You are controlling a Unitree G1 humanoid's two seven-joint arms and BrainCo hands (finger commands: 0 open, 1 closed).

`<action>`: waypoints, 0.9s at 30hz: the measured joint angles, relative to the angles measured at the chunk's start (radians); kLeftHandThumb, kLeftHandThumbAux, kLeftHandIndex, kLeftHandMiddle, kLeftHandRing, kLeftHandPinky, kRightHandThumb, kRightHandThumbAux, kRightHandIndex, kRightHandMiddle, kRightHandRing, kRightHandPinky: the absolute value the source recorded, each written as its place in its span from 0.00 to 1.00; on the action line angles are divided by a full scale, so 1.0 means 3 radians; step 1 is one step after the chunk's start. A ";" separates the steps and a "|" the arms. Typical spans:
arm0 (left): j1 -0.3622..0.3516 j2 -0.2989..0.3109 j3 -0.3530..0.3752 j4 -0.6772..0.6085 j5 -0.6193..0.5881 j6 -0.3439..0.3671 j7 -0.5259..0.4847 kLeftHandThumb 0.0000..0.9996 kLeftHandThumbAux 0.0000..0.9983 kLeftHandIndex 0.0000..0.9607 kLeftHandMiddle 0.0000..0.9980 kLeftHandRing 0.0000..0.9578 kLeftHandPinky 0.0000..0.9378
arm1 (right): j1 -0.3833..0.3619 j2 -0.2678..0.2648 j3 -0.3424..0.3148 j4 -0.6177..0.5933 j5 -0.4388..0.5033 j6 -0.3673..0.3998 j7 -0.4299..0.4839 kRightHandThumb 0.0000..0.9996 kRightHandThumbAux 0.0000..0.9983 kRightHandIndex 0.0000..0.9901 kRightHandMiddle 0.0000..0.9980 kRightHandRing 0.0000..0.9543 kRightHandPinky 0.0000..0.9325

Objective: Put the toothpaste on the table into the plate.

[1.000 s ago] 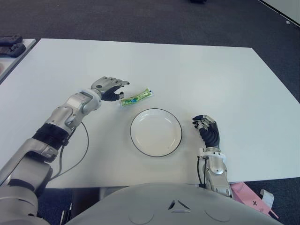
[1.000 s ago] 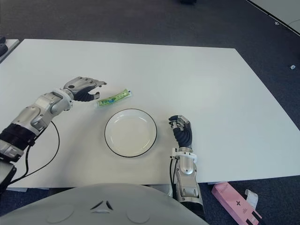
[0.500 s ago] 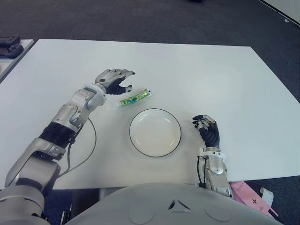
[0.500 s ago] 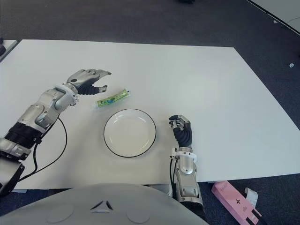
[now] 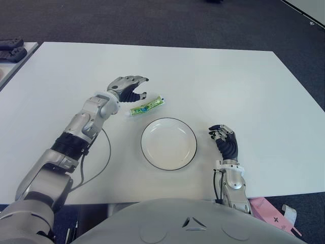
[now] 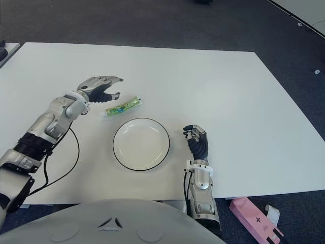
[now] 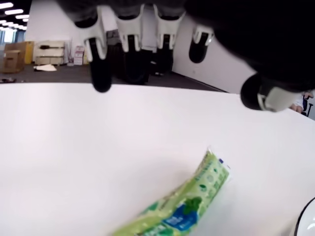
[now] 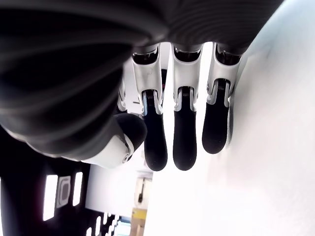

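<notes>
1. Left eye view shows the small green, flat-ended plastic toothpaste tube (image 5: 147,107) lying on the white tabletop (image 5: 228,86), just beyond the rim of the round white plate with a thin dark edge (image 5: 168,143) and a little toward the robot's left; tube and plate are close but apart.
2. The left hand (image 5: 127,89) hovers over the tube's left end with its fingers spread and curved and nothing between them; its wrist view shows the fingertips (image 7: 101,73) clear above the tube and the tabletop.
3. The right hand (image 5: 223,136) shows just right of the plate, fingers curled in and holding nothing.
4. Handling, as a judgement: the tube looks light and soft, with a smooth printed skin that may slide on the tabletop or squirm out of a loose grip. It is not fragile, though a hard squeeze could dent it.
5. It lies flat and low, so fingertips must come down close to the surface on both long sides.
6. The best hold is probably across the middle of the body, thumb against fingers, where it is fullest. The thin crimped end gives less to grip.
</notes>
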 measured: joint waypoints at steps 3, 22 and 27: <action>-0.0046 -0.0114 -0.0047 0.0069 -0.0007 0.0133 -0.0155 0.54 0.30 0.04 0.08 0.10 0.18 | 0.0003 -0.0001 0.0002 0.0000 0.0000 -0.0008 0.0000 0.72 0.73 0.43 0.47 0.48 0.49; -0.0531 -0.0524 -0.0409 0.0856 -0.0143 0.0390 -0.0960 0.44 0.34 0.17 0.11 0.10 0.17 | 0.0015 -0.0005 0.0004 -0.0009 -0.0009 -0.0010 -0.0027 0.72 0.73 0.43 0.46 0.49 0.50; -0.0696 -0.0551 -0.0507 0.1123 -0.0141 0.0269 -0.1036 0.41 0.35 0.20 0.13 0.12 0.18 | 0.0023 -0.0005 0.0004 -0.0011 -0.0009 -0.0010 -0.0030 0.72 0.73 0.43 0.46 0.49 0.49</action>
